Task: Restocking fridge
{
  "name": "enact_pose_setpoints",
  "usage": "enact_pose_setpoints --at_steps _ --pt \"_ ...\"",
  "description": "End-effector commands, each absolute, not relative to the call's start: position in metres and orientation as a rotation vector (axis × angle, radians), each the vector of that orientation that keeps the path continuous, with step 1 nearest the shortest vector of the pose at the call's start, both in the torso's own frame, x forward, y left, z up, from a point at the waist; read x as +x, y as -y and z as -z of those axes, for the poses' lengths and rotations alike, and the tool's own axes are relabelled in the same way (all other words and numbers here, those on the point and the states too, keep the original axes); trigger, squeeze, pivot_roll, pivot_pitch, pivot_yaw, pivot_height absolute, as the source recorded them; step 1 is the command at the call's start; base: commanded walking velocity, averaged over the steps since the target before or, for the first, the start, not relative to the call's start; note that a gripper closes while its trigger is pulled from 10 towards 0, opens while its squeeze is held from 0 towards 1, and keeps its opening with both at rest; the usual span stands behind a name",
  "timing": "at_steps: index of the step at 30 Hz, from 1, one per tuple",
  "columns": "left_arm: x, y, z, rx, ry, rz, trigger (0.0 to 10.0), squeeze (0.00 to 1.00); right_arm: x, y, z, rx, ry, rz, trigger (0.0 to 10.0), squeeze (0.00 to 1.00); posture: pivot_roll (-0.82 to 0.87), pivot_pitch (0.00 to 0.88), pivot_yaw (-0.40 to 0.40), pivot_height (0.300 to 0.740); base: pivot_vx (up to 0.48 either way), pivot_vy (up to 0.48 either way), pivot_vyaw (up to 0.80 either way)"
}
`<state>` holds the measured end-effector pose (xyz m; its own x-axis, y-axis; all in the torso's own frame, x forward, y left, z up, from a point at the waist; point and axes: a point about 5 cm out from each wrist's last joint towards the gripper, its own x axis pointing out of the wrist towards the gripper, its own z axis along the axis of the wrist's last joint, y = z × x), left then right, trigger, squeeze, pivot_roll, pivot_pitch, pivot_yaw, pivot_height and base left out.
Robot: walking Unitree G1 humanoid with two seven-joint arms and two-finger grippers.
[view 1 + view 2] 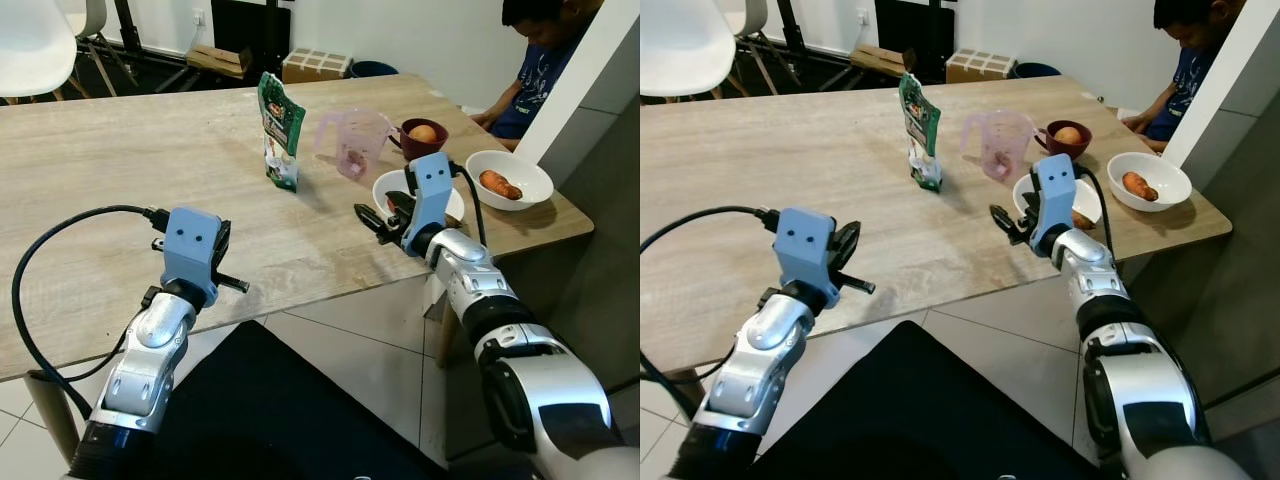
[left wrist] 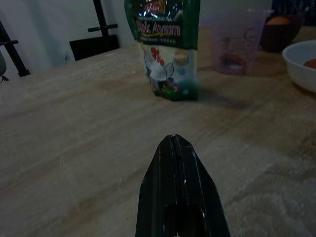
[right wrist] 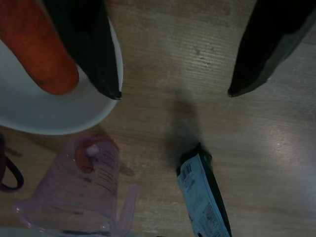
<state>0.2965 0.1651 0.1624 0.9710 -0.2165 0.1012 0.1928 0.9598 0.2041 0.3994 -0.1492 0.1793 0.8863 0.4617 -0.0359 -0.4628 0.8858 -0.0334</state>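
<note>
Wood makes the worktop, and in the left eye view a green pouch stands upright near its middle, well apart from both arms; it looks light and soft, so I would pinch it gently at the flat top edge. In the left wrist view the left end effector is closed on nothing and points at the pouch. In the right wrist view the right end effector is wide open and empty, one finger above a white bowl with a carrot.
</note>
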Motion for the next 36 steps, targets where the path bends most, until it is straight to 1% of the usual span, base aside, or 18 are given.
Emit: enact_pose_setpoints --at_steps 1,5,7,8,9,11,12,13,14,17,18,21,22,23,24,26,29,36 --pt "0.294 -0.162 -0.161 0.186 0.115 0.210 10.0 0.00 0.400 0.148 -0.179 -0.060 -0.033 -0.487 10.0 1.00 -0.02 0.124 -0.111 0.740 0.000 0.000 0.00" --pt "0.292 -0.164 -0.161 0.185 0.110 0.199 10.0 0.00 0.402 0.145 -0.181 -0.023 -0.049 -0.495 10.0 1.00 -0.01 0.140 -0.117 0.740 0.000 0.000 0.00" --pt "0.288 -0.167 -0.160 0.186 0.102 0.189 10.0 0.00 0.403 0.143 -0.180 -0.071 -0.066 -0.508 10.0 1.00 0.00 0.152 -0.120 0.740 0.000 0.000 0.00" --pt "0.287 -0.168 -0.160 0.187 0.101 0.188 10.0 0.00 0.403 0.143 -0.180 -0.075 -0.069 -0.510 10.0 0.90 0.00 0.155 -0.120 0.740 0.000 0.000 0.00" --pt "0.287 -0.168 -0.160 0.188 0.099 0.186 10.0 0.00 0.403 0.142 -0.180 -0.074 -0.074 -0.515 10.0 0.76 0.01 0.160 -0.121 0.740 0.000 0.000 0.00" --pt "0.286 -0.169 -0.160 0.189 0.098 0.186 10.0 0.00 0.403 0.142 -0.180 -0.075 -0.075 -0.516 10.0 0.76 0.01 0.160 -0.121 0.740 0.000 0.000 0.00" --pt "0.285 -0.169 -0.161 0.189 0.096 0.185 10.0 0.00 0.403 0.142 -0.180 -0.069 -0.084 -0.519 10.0 0.53 0.01 0.169 -0.123 0.740 0.000 0.000 0.00" --pt "0.284 -0.170 -0.161 0.188 0.094 0.183 10.0 0.00 0.403 0.142 -0.180 -0.063 -0.090 -0.519 10.0 0.44 0.02 0.173 -0.123 0.740 0.000 0.000 0.00" --pt "0.283 -0.171 -0.161 0.187 0.092 0.180 10.0 0.00 0.404 0.143 -0.180 -0.058 -0.094 -0.517 10.0 0.29 0.02 0.181 -0.123 0.740 0.000 0.000 0.00" --pt "0.281 -0.174 -0.162 0.190 0.087 0.174 10.0 0.00 0.405 0.144 -0.181 -0.080 -0.097 -0.505 10.0 0.25 0.03 0.193 -0.122 0.740 0.000 0.000 0.00" --pt "0.281 -0.174 -0.162 0.192 0.085 0.172 10.0 0.00 0.405 0.145 -0.181 -0.098 -0.099 -0.491 10.0 0.10 0.03 0.196 -0.123 0.740 0.000 0.000 0.00" --pt "0.280 -0.175 -0.162 0.192 0.082 0.172 10.0 0.00 0.406 0.146 -0.182 -0.117 -0.100 -0.472 10.0 0.08 0.04 0.202 -0.125 0.740 0.000 0.000 0.00" --pt "0.278 -0.171 -0.164 0.193 0.095 0.205 10.0 0.00 0.407 0.148 -0.183 -0.120 -0.099 -0.449 10.0 0.01 0.04 0.206 -0.127 0.740 0.000 0.000 0.00" --pt "0.275 -0.163 -0.170 0.184 0.138 0.270 10.0 0.00 0.408 0.151 -0.186 -0.101 -0.091 -0.420 10.0 0.00 0.05 0.208 -0.129 0.740 0.000 0.000 0.00" --pt "0.275 -0.163 -0.170 0.184 0.138 0.270 10.0 0.00 0.408 0.151 -0.186 -0.101 -0.091 -0.420 10.0 0.00 0.05 0.208 -0.129 0.740 0.000 0.000 0.00" --pt "0.267 -0.145 -0.181 0.152 0.211 0.411 10.0 0.00 0.410 0.155 -0.193 -0.050 -0.069 -0.386 10.0 0.00 0.06 0.217 -0.135 0.740 0.000 0.000 0.00" --pt "0.260 -0.132 -0.188 0.145 0.242 0.516 10.0 0.00 0.412 0.156 -0.200 -0.008 -0.041 -0.382 10.0 0.00 0.07 0.220 -0.136 0.740 0.000 0.000 0.00" --pt "0.254 -0.123 -0.191 0.121 0.260 0.590 10.0 0.00 0.413 0.156 -0.211 0.044 0.024 -0.401 10.0 0.00 0.07 0.220 -0.136 0.740 0.000 0.000 0.00"
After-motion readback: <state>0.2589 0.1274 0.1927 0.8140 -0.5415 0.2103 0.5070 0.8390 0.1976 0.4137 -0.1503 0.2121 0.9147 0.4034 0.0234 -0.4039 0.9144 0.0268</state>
